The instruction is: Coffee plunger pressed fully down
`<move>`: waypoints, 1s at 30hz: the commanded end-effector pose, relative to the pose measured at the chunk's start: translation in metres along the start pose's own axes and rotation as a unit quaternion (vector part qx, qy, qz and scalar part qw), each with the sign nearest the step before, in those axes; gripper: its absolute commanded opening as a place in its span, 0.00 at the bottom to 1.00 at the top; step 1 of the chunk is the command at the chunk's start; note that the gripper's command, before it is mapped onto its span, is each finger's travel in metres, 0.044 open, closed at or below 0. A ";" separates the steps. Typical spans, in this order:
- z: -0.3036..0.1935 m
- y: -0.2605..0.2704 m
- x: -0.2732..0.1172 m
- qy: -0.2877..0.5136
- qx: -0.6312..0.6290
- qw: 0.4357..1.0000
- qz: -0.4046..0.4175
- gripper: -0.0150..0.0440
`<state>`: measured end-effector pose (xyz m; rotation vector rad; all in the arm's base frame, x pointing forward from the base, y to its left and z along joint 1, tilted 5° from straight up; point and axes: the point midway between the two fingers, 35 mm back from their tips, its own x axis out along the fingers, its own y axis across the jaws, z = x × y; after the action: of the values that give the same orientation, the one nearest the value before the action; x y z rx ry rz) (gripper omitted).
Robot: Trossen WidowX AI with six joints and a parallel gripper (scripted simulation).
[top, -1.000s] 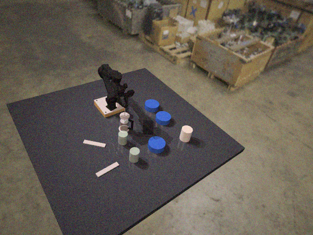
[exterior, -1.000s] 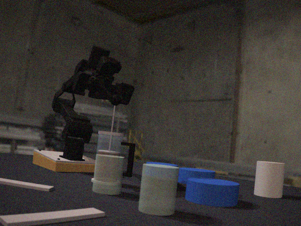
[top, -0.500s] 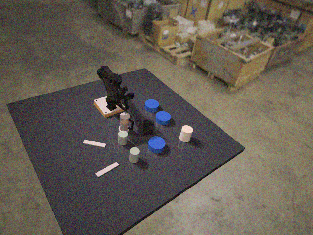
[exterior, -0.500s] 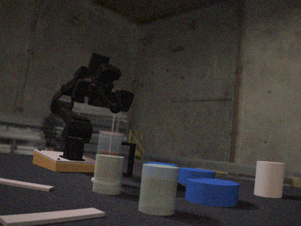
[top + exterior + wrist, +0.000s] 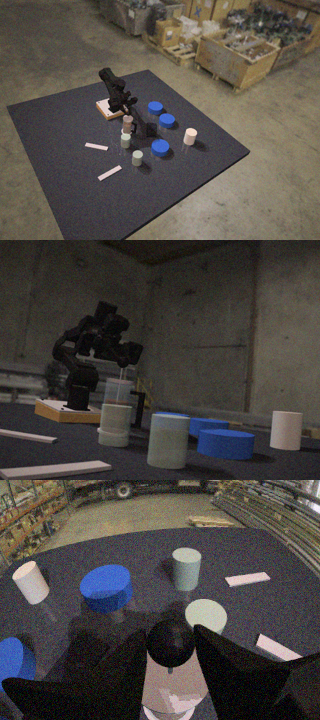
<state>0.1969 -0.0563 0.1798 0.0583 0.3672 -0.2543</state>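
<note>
The coffee press (image 5: 126, 126) (image 5: 109, 390) (image 5: 172, 685) stands upright, a clear beaker with a pale base and a black handle (image 5: 134, 127) (image 5: 140, 409). Its black round plunger knob (image 5: 171, 644) is between the two fingertips of my gripper (image 5: 126, 110) (image 5: 123, 361) (image 5: 169, 633), which is shut on it. The knob is above the press's lid, with a short length of thin rod (image 5: 121, 373) showing between them. A reddish-brown layer shows inside the beaker, about mid-height. In the exterior view a pale green cylinder hides the beaker's lower part.
A pale green cylinder (image 5: 125, 141) (image 5: 115, 418) (image 5: 205, 615) is close to the press; another (image 5: 137, 158) (image 5: 168, 444) (image 5: 186, 570) is farther out. Several blue discs, a pinkish-white cylinder (image 5: 190, 136) (image 5: 286, 430) (image 5: 31, 583) and two flat pale strips lie around on the dark table (image 5: 180, 165).
</note>
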 end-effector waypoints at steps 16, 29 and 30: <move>-0.014 0.000 0.011 0.031 0.006 0.999 0.000 0.45; -0.012 0.000 0.013 0.031 0.006 0.999 0.000 0.45; -0.012 0.000 0.013 0.031 0.006 0.999 0.000 0.45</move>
<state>0.2035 -0.0580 0.1717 0.0649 0.4026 -0.2532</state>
